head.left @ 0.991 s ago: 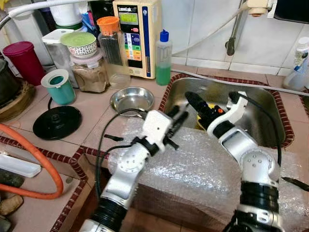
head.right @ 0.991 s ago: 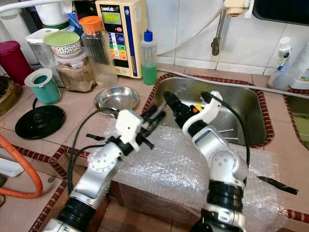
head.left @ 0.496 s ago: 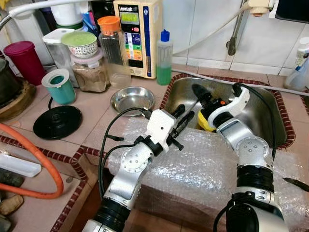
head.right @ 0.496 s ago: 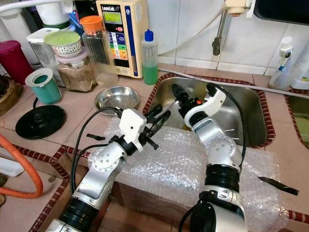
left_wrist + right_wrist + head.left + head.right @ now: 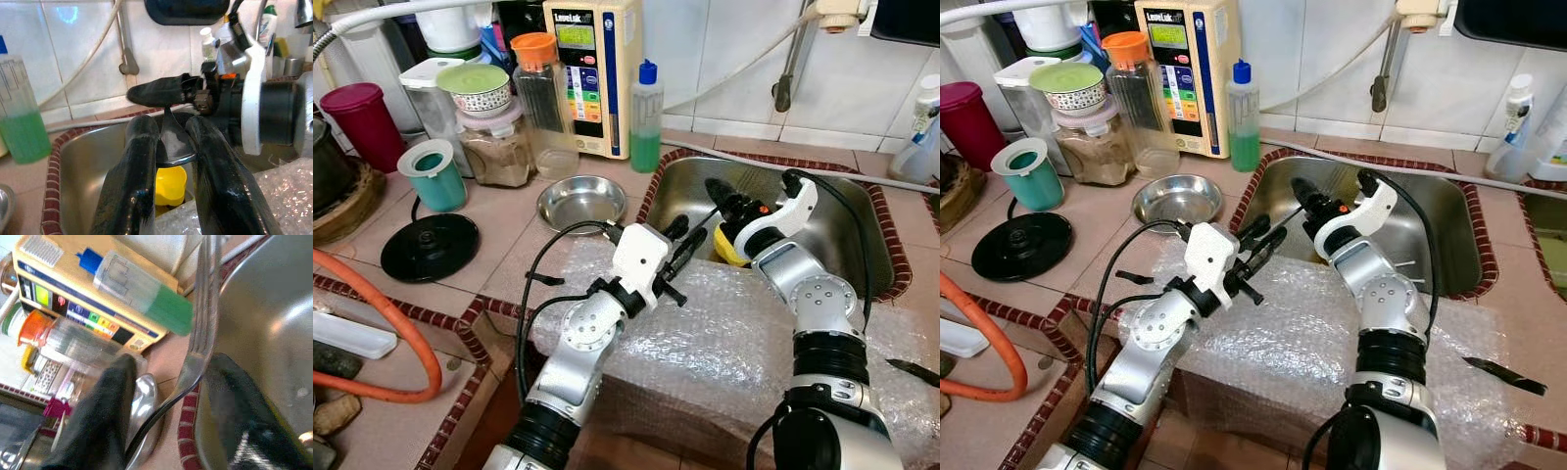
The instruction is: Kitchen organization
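Bubble wrap [image 5: 734,333] covers tiled counter [image 5: 499,230] beside steel sink [image 5: 847,230].

R gripper [image 5: 717,196] moved slightly away from L gripper [image 5: 680,240].

One fork [image 5: 201,328], one steel bowl [image 5: 580,201], one green-liquid bottle [image 5: 645,118], one teal cup [image 5: 437,174], one black lid [image 5: 430,247]
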`<state>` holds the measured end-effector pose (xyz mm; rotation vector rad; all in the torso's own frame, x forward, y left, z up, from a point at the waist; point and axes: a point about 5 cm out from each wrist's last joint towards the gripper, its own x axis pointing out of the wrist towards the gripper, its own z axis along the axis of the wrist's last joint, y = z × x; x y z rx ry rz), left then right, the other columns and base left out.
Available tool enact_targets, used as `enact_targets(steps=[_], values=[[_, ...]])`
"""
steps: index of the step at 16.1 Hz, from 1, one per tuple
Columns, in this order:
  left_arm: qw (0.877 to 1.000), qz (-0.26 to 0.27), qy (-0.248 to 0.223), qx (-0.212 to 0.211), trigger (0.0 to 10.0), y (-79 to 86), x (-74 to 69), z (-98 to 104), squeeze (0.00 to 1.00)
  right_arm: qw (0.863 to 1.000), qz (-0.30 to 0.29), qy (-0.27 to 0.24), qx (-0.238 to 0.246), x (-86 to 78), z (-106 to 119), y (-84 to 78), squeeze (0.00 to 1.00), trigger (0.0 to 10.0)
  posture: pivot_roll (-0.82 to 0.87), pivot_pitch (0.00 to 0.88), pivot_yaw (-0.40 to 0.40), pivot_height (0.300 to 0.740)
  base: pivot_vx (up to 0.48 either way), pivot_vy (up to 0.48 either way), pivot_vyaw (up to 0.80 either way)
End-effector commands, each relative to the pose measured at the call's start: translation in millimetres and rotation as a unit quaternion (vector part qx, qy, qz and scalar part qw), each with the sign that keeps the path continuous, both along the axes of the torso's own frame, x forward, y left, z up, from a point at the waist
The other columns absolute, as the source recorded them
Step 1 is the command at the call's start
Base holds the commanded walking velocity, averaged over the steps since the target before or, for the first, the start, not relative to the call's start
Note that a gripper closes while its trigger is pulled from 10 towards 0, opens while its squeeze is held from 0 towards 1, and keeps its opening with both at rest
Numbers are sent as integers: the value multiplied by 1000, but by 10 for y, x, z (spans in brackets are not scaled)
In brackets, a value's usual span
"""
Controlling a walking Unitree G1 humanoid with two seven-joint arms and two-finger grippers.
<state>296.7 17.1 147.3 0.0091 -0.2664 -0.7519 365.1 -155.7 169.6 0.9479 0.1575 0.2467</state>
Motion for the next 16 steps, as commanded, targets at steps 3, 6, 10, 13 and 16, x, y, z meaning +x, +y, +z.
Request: enact_targets(steps=[3, 6, 10, 13, 16], values=[[1000, 25, -13, -1, 1373, 86, 90, 64, 0, 1000, -18, 1, -5, 34, 40, -50, 0, 0, -108, 0, 83, 740, 0, 0, 0], [999, 53, -6, -8, 1137, 138, 164, 80, 0, 999, -40, 10, -8, 37, 11, -113, 0, 0, -95, 0, 81, 740, 0, 0, 0], [999, 42, 11, -17, 10000, 140, 140, 54, 1000, 994, -76, 6, -79, 67, -55, -190, 0, 0, -65, 0, 69, 740, 0, 0, 0], [999, 38, 12, -19, 10000, 147, 124, 64, 1000, 989, -115, -8, -88, 94, -26, -283, 0, 0, -46, 0, 69, 740, 0, 0, 0], [999, 36, 12, -19, 10000, 123, 119, 59, 1000, 991, -106, 13, -82, 125, -107, -217, 0, 0, -43, 0, 70, 740, 0, 0, 0]])
